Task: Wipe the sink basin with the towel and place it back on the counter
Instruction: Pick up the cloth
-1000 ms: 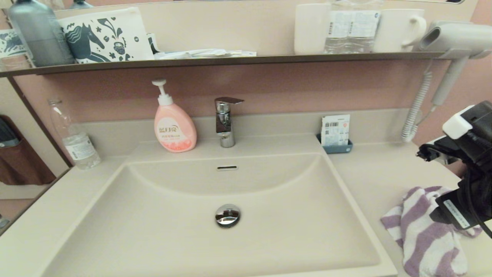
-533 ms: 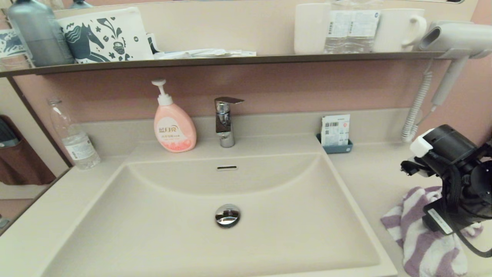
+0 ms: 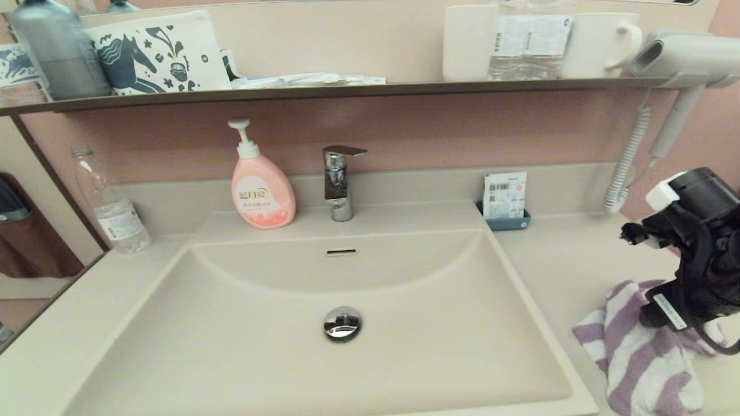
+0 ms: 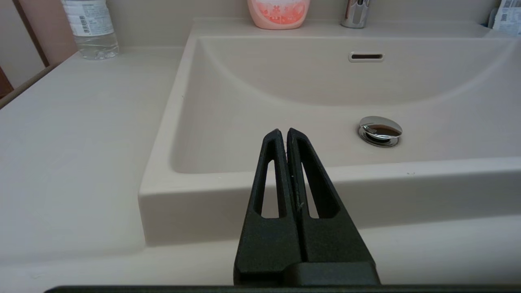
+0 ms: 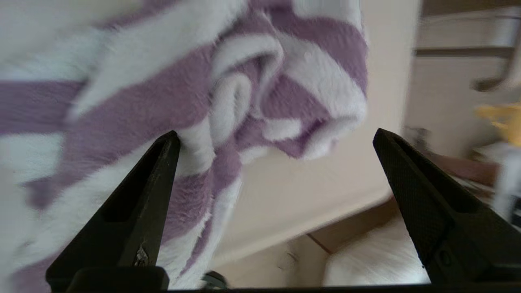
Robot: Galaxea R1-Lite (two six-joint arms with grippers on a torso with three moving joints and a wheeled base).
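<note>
Black right gripper [image 5: 276,136] stands with its fingers spread wide over the towel [image 3: 636,352], one fingertip [image 5: 169,142] touching the purple-and-white terry while the other hangs clear over bare counter [image 3: 566,260]. That towel lies crumpled on the counter to the right of the sink basin [image 3: 404,358], outside its rim, well apart from the chrome drain plug [image 3: 342,323]. Left gripper [image 4: 283,132] is parked at the basin's front edge, fingers pressed together and holding nothing.
</note>
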